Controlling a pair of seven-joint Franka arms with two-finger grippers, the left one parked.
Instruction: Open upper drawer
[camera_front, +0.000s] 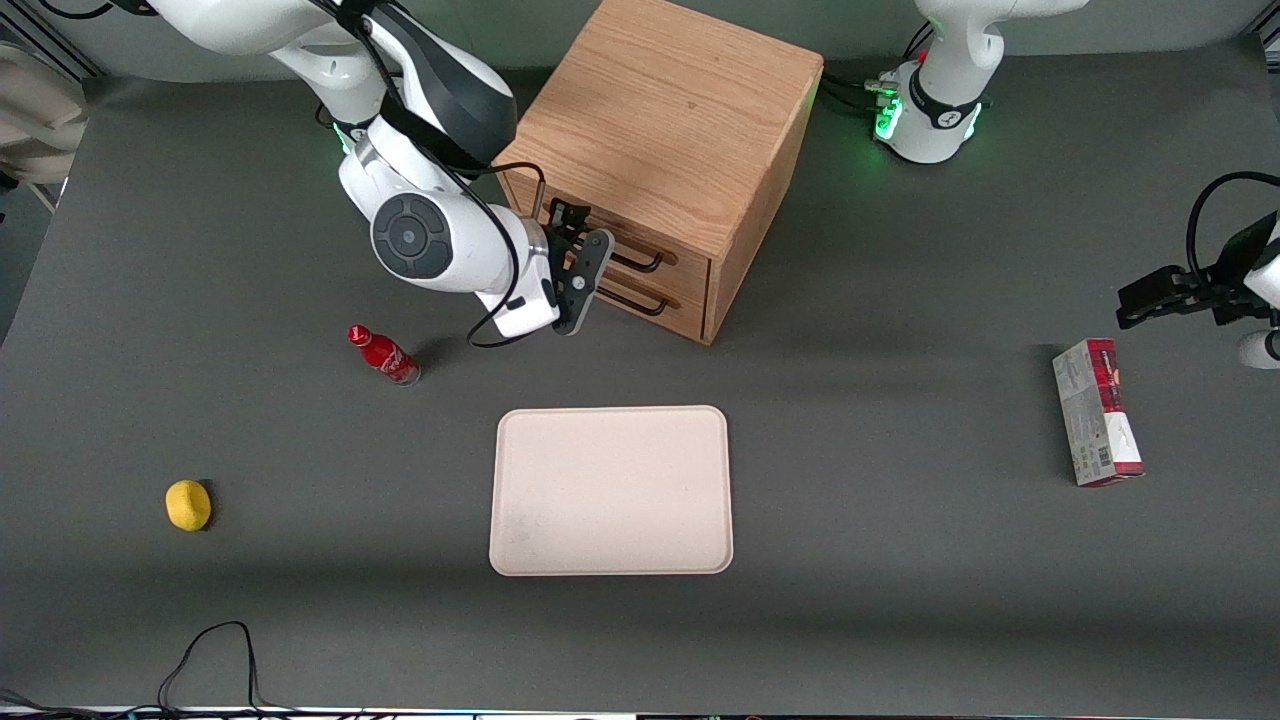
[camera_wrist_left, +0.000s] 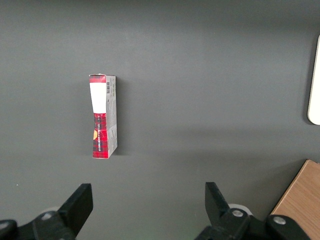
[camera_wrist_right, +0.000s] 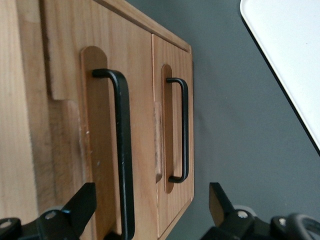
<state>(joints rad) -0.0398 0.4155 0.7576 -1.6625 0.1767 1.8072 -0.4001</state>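
The light-oak cabinet (camera_front: 660, 110) stands at the back middle of the table. Its upper drawer (camera_front: 688, 256) has a black bar handle (camera_front: 643, 266); the lower twin drawer (camera_front: 685, 312) sits under it. Both fronts look pushed in. My right gripper (camera_front: 578, 262) is open and hovers just in front of the upper drawer, at the working arm's end of its handle. In the right wrist view the upper handle (camera_wrist_right: 123, 150) runs between my open fingers (camera_wrist_right: 84, 200), closer to one of them, and touches neither. The lower handle (camera_wrist_right: 184, 130) lies beside it.
A beige tray (camera_front: 610, 490) lies nearer the camera than the cabinet; its edge shows in the right wrist view (camera_wrist_right: 290, 60). A red bottle (camera_front: 383, 355) lies beside my arm. A yellow fruit (camera_front: 188, 504) and a red-and-white box (camera_front: 1095, 412) sit at the table's ends.
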